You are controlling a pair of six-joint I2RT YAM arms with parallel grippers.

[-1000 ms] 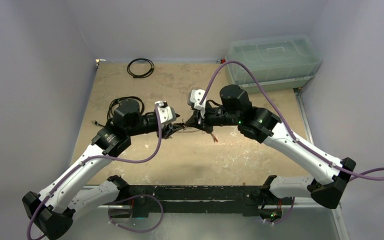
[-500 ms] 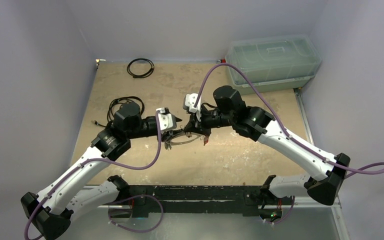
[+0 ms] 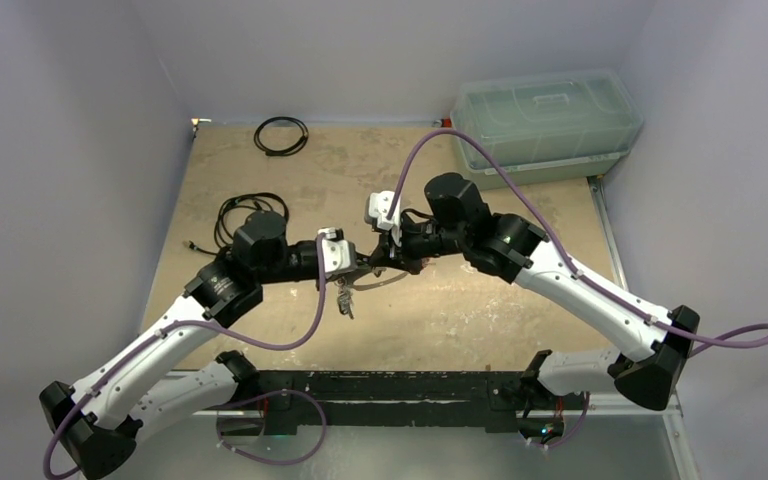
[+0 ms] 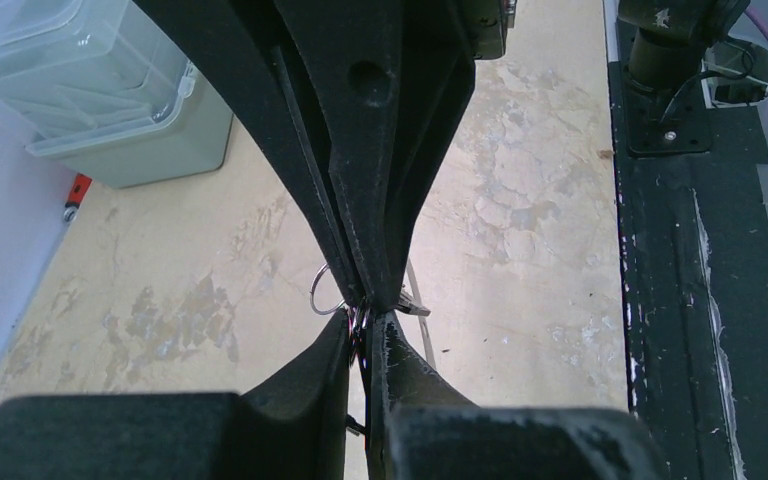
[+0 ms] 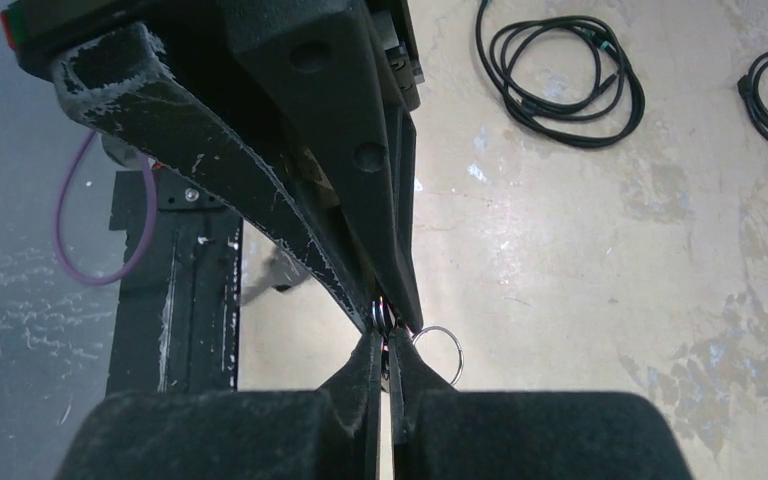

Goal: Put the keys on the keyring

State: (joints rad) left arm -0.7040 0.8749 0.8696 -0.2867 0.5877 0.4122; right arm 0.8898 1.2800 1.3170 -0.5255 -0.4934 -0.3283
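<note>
My left gripper (image 3: 357,268) and right gripper (image 3: 378,260) meet tip to tip above the middle of the table, and both are shut. In the left wrist view my left fingertips (image 4: 365,322) pinch thin shiny metal loops. The grey keyring (image 3: 388,281) curves below the tips and shows edge-on as a thin bar (image 4: 416,300). The keys (image 3: 343,299) dangle under the left fingertips. In the right wrist view my right gripper (image 5: 388,338) is closed at a small round split ring (image 5: 441,351), which also shows in the left wrist view (image 4: 321,296). What exactly lies between the pads is hidden.
A black coiled cord bundle (image 3: 243,208) lies behind the left arm and shows in the right wrist view (image 5: 560,70). A thin black cable loop (image 3: 281,135) lies at the back. A clear lidded bin (image 3: 545,120) stands at the back right. The black base rail (image 3: 390,385) runs along the near edge.
The left gripper has closed, and the tips of both grippers touch. The keyring has tilted, and the keys still dangle under the left gripper.
</note>
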